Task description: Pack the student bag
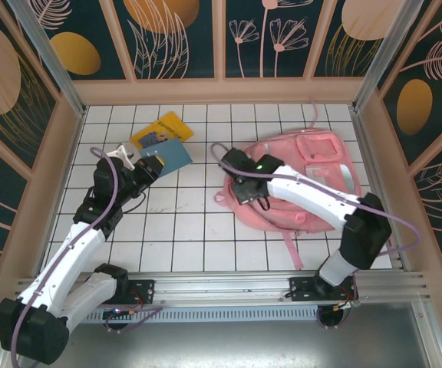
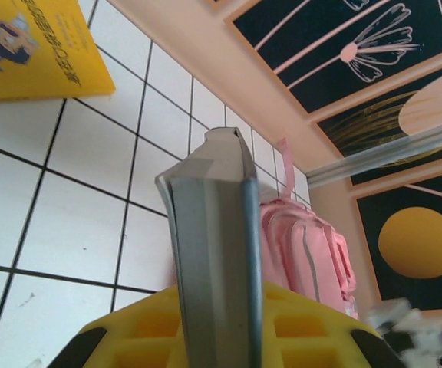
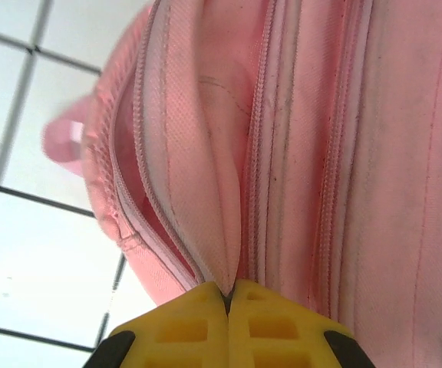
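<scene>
Pinching student bag [image 3: 321,153] fabric; right pincer [image 3: 227,290] closed, bag at its tips; left pincer [image 2: 215,310] clamps book [image 2: 209,207]

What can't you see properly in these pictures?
- Inside the student bag: in the right wrist view, the pink folds pinched by the right claw hide it.
- Yellow book cover: in the left wrist view it is cut off by the top-left corner, and in the top view the print is too small to read.
- Grey book cover: the left wrist view shows it edge-on in the left claw, and from above that claw covers part of it.
</scene>
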`<move>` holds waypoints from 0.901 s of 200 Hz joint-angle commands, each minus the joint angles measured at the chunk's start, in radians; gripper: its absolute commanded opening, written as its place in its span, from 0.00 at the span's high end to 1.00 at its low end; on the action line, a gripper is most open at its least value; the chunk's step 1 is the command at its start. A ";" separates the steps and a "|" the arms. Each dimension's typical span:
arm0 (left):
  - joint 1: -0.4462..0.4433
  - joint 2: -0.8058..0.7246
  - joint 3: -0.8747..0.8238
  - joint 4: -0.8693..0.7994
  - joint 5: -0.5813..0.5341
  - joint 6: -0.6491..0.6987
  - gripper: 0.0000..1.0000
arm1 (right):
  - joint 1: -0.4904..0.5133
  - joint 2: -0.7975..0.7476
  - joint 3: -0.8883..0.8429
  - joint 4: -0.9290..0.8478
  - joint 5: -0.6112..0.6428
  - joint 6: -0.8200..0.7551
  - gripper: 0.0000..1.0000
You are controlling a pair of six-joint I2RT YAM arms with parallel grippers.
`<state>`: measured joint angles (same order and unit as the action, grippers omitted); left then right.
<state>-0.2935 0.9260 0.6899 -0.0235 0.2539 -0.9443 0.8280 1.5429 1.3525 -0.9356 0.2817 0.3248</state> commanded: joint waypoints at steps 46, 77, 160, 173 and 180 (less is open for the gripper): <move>-0.107 0.203 0.002 0.337 0.234 -0.121 1.00 | -0.332 -0.254 0.129 0.040 -0.495 -0.067 1.00; -0.200 0.338 0.020 0.495 0.269 -0.203 1.00 | -0.434 -0.307 0.119 0.058 -0.616 -0.097 1.00; -0.385 0.754 0.195 0.873 0.308 -0.406 1.00 | -0.566 -0.391 0.020 0.128 -0.784 -0.045 1.00; -0.399 0.825 0.236 0.903 0.305 -0.425 1.00 | -0.570 -0.397 0.015 0.132 -0.791 -0.035 1.00; -0.410 0.857 0.265 0.906 0.301 -0.428 1.00 | -0.575 -0.400 0.012 0.134 -0.803 -0.030 1.00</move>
<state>-0.6815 1.6943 0.8677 0.7025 0.5419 -1.2991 0.2649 1.1992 1.3647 -0.8974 -0.4240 0.2707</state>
